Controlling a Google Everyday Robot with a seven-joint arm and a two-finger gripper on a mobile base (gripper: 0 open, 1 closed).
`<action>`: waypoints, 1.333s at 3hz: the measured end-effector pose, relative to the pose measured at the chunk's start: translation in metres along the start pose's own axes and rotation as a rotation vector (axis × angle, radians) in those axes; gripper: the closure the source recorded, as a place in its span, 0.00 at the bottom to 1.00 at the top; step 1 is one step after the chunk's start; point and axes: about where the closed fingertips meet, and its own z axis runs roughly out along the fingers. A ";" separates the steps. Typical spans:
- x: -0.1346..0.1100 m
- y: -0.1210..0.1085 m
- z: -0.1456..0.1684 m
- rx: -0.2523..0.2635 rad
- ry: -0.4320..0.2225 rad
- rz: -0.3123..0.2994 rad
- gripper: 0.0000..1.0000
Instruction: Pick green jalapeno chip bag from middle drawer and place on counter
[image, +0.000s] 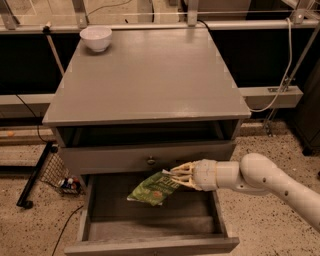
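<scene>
The green jalapeno chip bag (152, 188) hangs tilted above the floor of the open middle drawer (150, 227), held by its right end. My gripper (179, 174) reaches in from the right on a white arm and is shut on the bag's upper right corner, just below the knobbed drawer front (150, 160). The counter (145, 75) is the broad grey top of the cabinet above, and the bag is well below it.
A white bowl (96, 37) sits at the counter's back left corner. The top drawer slot is open and dark under the counter. A wire basket with small items (64, 177) stands on the speckled floor at the left. A white cable (285, 75) hangs at the right.
</scene>
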 end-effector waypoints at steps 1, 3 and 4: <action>-0.028 -0.025 -0.028 0.039 0.050 -0.099 1.00; -0.051 -0.044 -0.044 0.059 0.084 -0.177 1.00; -0.068 -0.047 -0.060 0.084 0.097 -0.199 1.00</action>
